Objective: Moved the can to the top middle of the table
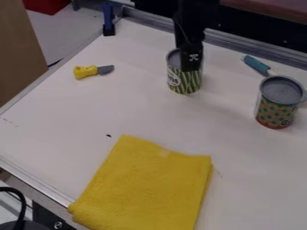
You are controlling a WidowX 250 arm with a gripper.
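- Striped can [177,81]: I have it upright, well beyond the yellow cloth [146,188].
- My gripper [191,68] overlaps its rim and side; whether the claw is clamped, I can't tell.
- Dotted can [278,105]: upright, beyond and right of the cloth, partly blocking my view of a blue-handled tool [256,65].
- Yellow-handled knife [93,71]: beyond the cloth, leftward.
- Blue clamp [108,19]: farther beyond the cloth.

A green-striped can [174,81] is noted upright near the top middle of the white table [60,117], its near side partly covered by the black gripper [191,65]. A patterned can [276,111] is recorded at right, near a blue-handled utensil [256,65]. A yellow-handled toy knife [90,71] is observed at upper left, a yellow cloth [150,184] in the foreground.
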